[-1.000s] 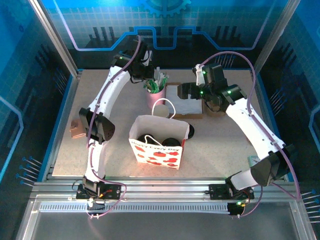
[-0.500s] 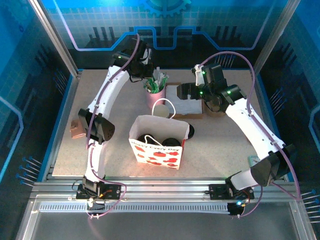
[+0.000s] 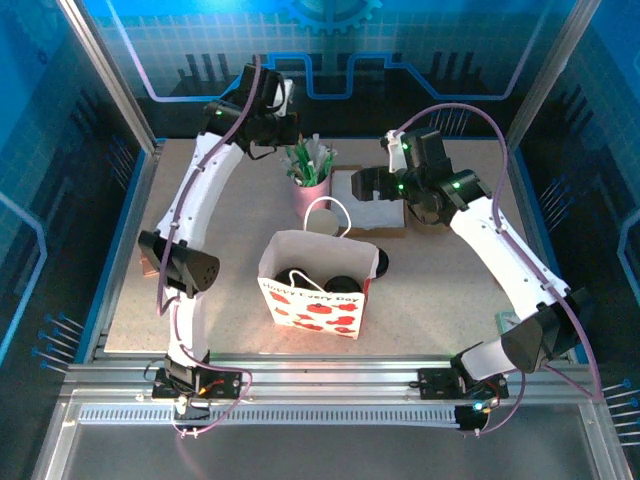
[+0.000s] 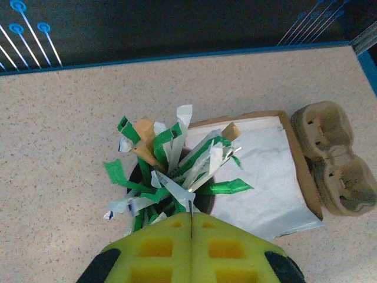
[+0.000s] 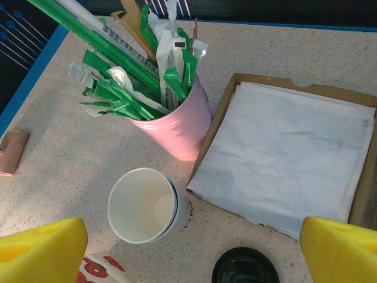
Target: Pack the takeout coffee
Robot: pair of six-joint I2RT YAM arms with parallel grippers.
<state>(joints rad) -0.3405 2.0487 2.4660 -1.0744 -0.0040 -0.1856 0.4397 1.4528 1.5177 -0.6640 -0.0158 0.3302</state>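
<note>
Hovering above the pink cup (image 5: 178,128) with the left gripper (image 4: 191,227) pressed shut, pads meeting. Holding the right gripper (image 3: 366,183) spread wide beside that pink cup. Finding the white paper cup (image 5: 147,205) upright, empty, just beside the pink cup, untouched.

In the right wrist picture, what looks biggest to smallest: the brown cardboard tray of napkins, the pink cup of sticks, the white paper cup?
Largest: brown cardboard tray of napkins
Middle: pink cup with its sticks
Smallest: white paper cup
The two cups' bodies alone look about alike.
</note>
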